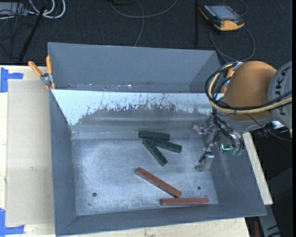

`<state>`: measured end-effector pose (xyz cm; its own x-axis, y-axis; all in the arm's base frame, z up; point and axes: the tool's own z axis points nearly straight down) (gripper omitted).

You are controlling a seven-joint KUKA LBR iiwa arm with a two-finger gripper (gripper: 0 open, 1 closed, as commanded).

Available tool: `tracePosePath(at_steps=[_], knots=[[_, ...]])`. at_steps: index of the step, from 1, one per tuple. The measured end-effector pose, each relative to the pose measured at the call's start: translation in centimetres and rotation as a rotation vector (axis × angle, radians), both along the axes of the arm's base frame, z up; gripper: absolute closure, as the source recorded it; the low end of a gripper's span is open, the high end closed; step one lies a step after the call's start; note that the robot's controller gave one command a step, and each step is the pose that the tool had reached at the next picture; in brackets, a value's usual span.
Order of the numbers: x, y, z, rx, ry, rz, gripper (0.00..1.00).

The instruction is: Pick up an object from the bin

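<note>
My gripper (203,163) hangs at the right side of the bin, its fingertips close above the floor with nothing visible between them. To its left lie three dark green bars (159,143), crossed over each other near the bin's middle. A reddish-brown bar (157,182) lies slanted on the floor below and left of the gripper. A second reddish-brown bar (184,201) lies flat along the front wall, just below the gripper.
The arm comes in over the bin's right wall, with an orange cover and looped cables above the gripper. The bin's left half holds nothing but bare floor.
</note>
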<state>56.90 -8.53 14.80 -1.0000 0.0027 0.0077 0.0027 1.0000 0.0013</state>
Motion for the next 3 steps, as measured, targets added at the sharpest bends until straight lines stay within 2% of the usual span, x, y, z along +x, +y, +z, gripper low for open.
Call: tracePosePath(at_steps=[1, 2, 3], knots=[[3.1, 4.4, -8.0, 0.001, -0.006, -0.031, 0.0], [3.3, 4.1, -7.4, -0.002, -0.014, -0.031, 1.0], [3.9, 9.8, 4.5, 0.0, -0.015, 0.295, 1.0]])
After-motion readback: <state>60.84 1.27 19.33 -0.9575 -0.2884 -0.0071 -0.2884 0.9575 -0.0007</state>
